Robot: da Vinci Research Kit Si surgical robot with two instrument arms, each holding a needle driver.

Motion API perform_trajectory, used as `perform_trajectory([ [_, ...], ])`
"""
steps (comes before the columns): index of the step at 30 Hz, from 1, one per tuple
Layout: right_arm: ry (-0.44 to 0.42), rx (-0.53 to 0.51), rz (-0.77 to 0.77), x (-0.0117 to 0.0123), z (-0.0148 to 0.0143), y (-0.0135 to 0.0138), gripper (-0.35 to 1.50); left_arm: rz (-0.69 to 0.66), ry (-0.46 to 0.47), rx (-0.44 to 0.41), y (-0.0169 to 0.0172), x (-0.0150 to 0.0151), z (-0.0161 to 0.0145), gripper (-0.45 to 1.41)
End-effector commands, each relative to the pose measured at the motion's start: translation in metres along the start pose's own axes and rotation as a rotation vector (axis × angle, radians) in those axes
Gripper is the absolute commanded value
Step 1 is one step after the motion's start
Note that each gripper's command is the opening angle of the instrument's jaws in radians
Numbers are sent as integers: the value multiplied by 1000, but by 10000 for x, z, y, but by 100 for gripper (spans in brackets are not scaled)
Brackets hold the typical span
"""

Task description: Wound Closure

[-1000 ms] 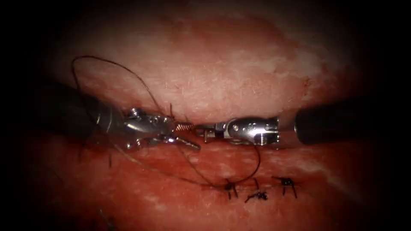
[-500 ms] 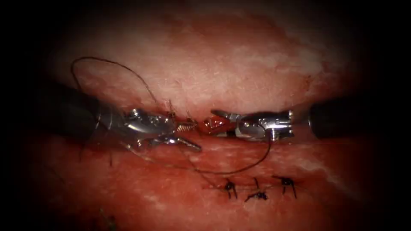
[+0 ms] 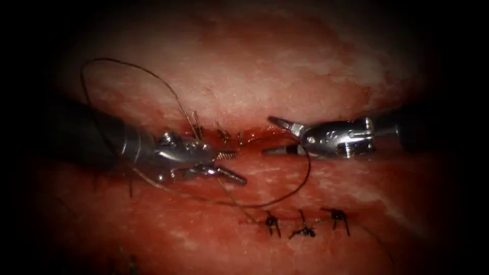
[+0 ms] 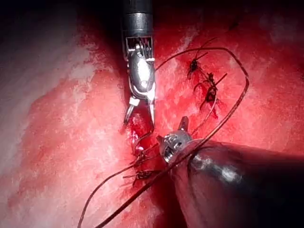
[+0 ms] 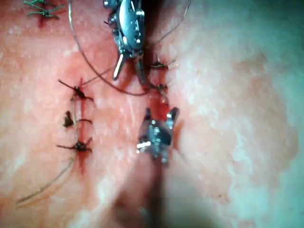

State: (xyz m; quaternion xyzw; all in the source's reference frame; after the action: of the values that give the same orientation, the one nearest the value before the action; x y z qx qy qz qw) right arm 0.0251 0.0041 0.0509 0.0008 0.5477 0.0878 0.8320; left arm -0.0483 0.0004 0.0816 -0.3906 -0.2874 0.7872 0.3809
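Thread [image 3: 307,175]: loose arc from knots [image 3: 223,135] on cut [image 3: 254,136], sweeping down toward three finished stitches [image 3: 304,231]; second loop rises over tissue [image 3: 254,76] at left. Needle's place: cannot tell.

Left tool [image 3: 240,167]: jaws spread, just below knots, thread running past, no grip seen.

Right tool [image 3: 267,135]: jaws spread, empty, backed off rightward since a second ago.

Judged step: thread let go at knot. Next move calls for fresh grip on thread.

Backdrop: none beyond a black vignette ringing the endoscope view; light fell brightest at centre, fading to darkness toward every edge.
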Motion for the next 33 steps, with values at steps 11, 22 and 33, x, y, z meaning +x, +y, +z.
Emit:
perform_trajectory([
  [11, 40, 3, -95, -14, 45, 3, 120, 24, -10, -13, -5, -22, 20, 49],
  [22, 93, 5, -130, 0, 71, -3, 105, 41, -14, -20, -9, -31, 22, 49],
  [33, 102, 97, -273, -10, 58, -2, -35, 40, -16, -26, -8, -27, 18, 49],
])
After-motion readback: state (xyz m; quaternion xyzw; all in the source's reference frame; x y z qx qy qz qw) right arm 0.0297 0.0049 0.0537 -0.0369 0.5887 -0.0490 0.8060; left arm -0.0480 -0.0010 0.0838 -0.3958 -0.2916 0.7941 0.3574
